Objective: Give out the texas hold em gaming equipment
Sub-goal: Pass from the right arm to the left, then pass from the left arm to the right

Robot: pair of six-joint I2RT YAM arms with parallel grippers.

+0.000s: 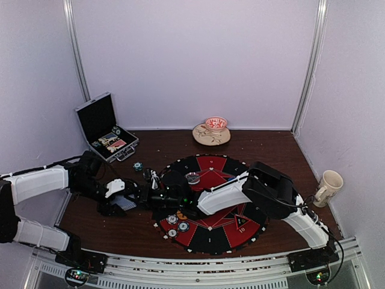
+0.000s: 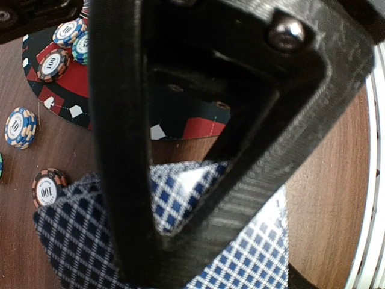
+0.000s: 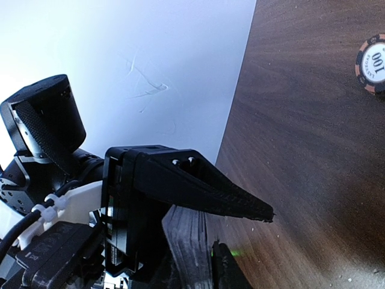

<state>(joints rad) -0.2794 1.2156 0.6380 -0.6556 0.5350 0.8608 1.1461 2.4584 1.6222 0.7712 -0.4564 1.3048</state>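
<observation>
Nearest the arms, three chips (image 1: 177, 224) sit on the near-left part of the round mat (image 1: 210, 241), and look already dealt; just beyond, close to the left edge of the surface (image 1: 138, 232) and about midway between its near and far edges, the blue-checked playing cards (image 2: 78, 235) lie fanned just off the mat, with a brown-edged chip (image 2: 47, 188) just beside the fan; the left pincer (image 1: 133, 195) hangs right over these cards, one finger (image 2: 120, 150) filling the wrist view, and is most likely clenched on them; the step in hand is probably lifting cards from the fan, and it calls for a steady hold on them; the brown-edged chip should not be nudged; the right pincer (image 1: 161, 195) is just beside, at the mat's left rim, its jaws slightly open, so the two want room; farther off, a teal chip (image 1: 138, 166) lies alone; the open case (image 1: 105, 126) at the far-left corner is well apart and no obstacle.
</observation>
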